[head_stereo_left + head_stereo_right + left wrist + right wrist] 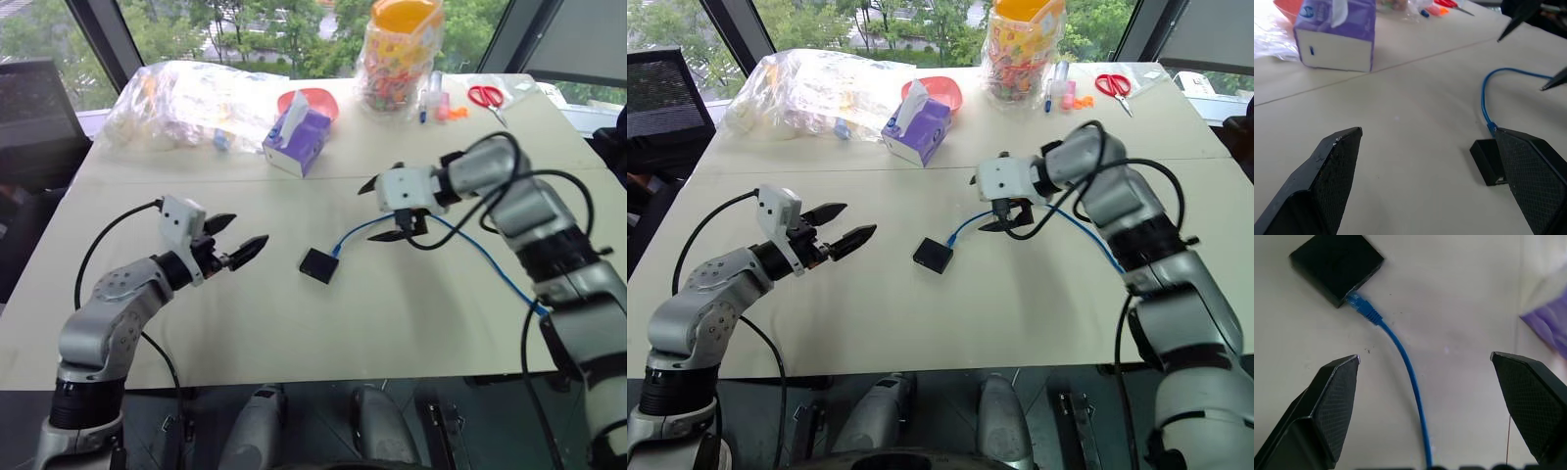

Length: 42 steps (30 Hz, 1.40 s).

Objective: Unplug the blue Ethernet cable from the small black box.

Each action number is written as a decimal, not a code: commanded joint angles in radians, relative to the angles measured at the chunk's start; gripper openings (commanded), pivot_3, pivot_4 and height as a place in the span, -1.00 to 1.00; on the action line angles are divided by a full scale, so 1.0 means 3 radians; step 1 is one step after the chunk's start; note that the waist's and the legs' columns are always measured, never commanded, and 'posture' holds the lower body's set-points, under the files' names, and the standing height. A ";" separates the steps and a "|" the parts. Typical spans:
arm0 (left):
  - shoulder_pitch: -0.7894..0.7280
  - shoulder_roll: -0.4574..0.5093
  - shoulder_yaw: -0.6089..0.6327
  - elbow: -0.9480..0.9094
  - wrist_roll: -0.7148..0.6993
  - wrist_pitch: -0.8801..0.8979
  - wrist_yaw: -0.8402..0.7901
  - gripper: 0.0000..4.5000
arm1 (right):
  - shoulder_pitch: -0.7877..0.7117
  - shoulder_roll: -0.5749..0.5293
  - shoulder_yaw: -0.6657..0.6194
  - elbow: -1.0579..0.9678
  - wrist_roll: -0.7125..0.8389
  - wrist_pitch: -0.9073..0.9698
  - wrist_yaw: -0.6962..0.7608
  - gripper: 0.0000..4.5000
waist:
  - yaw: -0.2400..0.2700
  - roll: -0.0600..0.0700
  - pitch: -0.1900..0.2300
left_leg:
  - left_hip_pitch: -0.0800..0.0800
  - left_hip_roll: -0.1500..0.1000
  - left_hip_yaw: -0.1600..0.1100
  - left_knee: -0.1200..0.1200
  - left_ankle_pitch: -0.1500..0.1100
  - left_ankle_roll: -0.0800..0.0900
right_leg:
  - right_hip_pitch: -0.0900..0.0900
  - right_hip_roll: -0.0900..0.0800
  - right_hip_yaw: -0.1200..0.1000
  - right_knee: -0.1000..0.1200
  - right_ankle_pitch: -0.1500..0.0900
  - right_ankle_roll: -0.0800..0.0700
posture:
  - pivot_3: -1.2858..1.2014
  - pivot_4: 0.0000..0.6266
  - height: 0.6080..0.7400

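The small black box (318, 265) lies flat near the middle of the table. The blue Ethernet cable (358, 231) is plugged into its side and runs right toward the table's front right edge. My right gripper (377, 211) hovers open over the cable, just right of the box and pointing down. In the right wrist view the box (1334, 264) and the cable (1405, 362) lie below its spread fingers. My left gripper (247, 232) is open and empty, a short way left of the box and aimed at it; the left wrist view shows the box (1488, 161) beside one finger.
A purple tissue box (297, 142) stands behind the black box, with a red bowl (312, 101) behind it. A clear plastic bag (186, 98) lies at the back left. A jar of colourful items (400, 54), markers (436, 103) and red scissors (485, 95) are at the back right.
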 commanded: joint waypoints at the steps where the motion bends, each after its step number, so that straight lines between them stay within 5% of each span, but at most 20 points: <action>1: -0.0056 0.0062 0.0052 -0.0164 -0.0076 0.0002 -0.0065 0.99 | -0.0436 0.0279 0.0188 0.0662 -0.0292 -0.0589 0.0134 1.00 | -0.0014 0.0000 0.0000 | -0.0001 0.0000 0.0000 -0.0002 0.0001 -0.0002 | -0.0002 0.0000 0.0001 0.0000 0.0001 0.0001 | 0.03 -0.52 0.80; 9: 0.0075 -0.0017 0.0047 -0.0403 -0.0078 0.0018 0.0083 0.99 | -0.0895 0.0864 0.0435 0.1697 -0.0772 -0.1336 0.0039 1.00 | -0.0016 0.0001 0.0000 | 0.0000 0.0000 0.0000 -0.0005 0.0006 -0.0010 | -0.0012 0.0005 0.0010 0.0011 0.0002 0.0001 | 0.03 -0.52 0.80; 24: 0.0291 -0.0148 0.0129 -0.0608 -0.0090 -0.0020 0.0381 0.99 | -0.1024 0.1271 0.0524 0.2238 -0.1263 -0.1708 -0.0038 1.00 | -0.0021 0.0002 0.0001 | 0.0020 0.0010 0.0002 -0.0005 0.0013 -0.0022 | -0.0022 0.0022 0.0032 0.0058 0.0000 -0.0006 | 0.03 -0.52 0.80; 27: 0.0319 -0.0167 0.0115 -0.0616 -0.0073 -0.0049 0.0408 1.00 | -0.1039 0.1350 0.0538 0.2286 -0.1348 -0.1712 -0.0081 0.66 | -0.0021 0.0002 0.0001 | 0.0025 0.0013 0.0007 -0.0004 0.0013 -0.0023 | -0.0019 0.0025 0.0036 0.0058 0.0002 -0.0008 | 0.03 -0.52 0.80; 34: 0.0375 -0.0213 0.0108 -0.0654 -0.0050 -0.0090 0.0493 1.00 | -0.1062 0.1532 0.0605 0.2379 -0.1552 -0.1733 -0.0232 -0.97 | -0.0068 0.0002 0.0001 | 0.0043 0.0032 0.0022 -0.0009 0.0013 -0.0023 | -0.0016 0.0042 0.0050 0.0061 0.0006 -0.0017 | 0.03 -0.52 0.80; 42: 0.0436 -0.0241 0.0112 -0.0717 -0.0063 -0.0074 0.0561 1.00 | -0.1094 0.1408 0.0326 0.2300 -0.1414 -0.1730 -0.0593 -0.99 | -0.0095 0.0002 0.0001 | 0.0053 0.0039 0.0027 -0.0010 0.0013 -0.0023 | -0.0011 0.0049 0.0056 0.0064 0.0002 -0.0030 | 0.03 -0.52 0.80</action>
